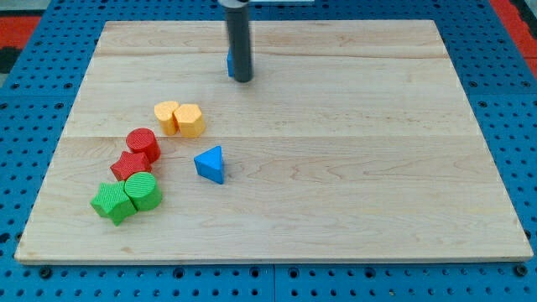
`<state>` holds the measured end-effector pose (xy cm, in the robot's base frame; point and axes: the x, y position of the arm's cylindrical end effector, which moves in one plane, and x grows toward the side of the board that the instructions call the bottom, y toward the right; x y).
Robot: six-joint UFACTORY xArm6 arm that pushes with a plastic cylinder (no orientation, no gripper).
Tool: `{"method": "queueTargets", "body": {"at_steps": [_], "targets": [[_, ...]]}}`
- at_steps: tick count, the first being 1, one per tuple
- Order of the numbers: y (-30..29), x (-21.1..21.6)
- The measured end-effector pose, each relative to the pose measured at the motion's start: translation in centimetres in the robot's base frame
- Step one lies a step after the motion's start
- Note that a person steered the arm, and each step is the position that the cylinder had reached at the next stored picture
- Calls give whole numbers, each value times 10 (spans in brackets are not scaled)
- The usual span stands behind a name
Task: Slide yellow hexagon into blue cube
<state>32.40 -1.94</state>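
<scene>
Lab bench, blue pegboard (50, 33), wooden board (336, 168)

A straight dark rod comes down from the view's top edge, standing upright a little left of centre. My tip (242, 80) rests at the rod's lower end, in the upper part of the view.

You are looking at a board (336, 168) of pale wood, planks joined edge to edge, its grain running across and its finish smooth and matt. Beneath it lies a blue panel (520, 101) dotted with regular holes (metal or plastic, you cannot tell). The rod (240, 42) is dark grey with a dull sheen. The red cylinder (144, 143) and green cylinder (143, 192) show fine ridged sides; the yellow hexagon and blue triangle (211, 164) look smooth.
</scene>
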Motion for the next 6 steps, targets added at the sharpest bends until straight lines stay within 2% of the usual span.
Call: {"method": "queueTargets", "body": {"at_steps": [1, 2, 3, 4, 5, 6], "targets": [[41, 15], [41, 77], [-5, 129], [-71, 135], [-115, 106], [-101, 70]]}}
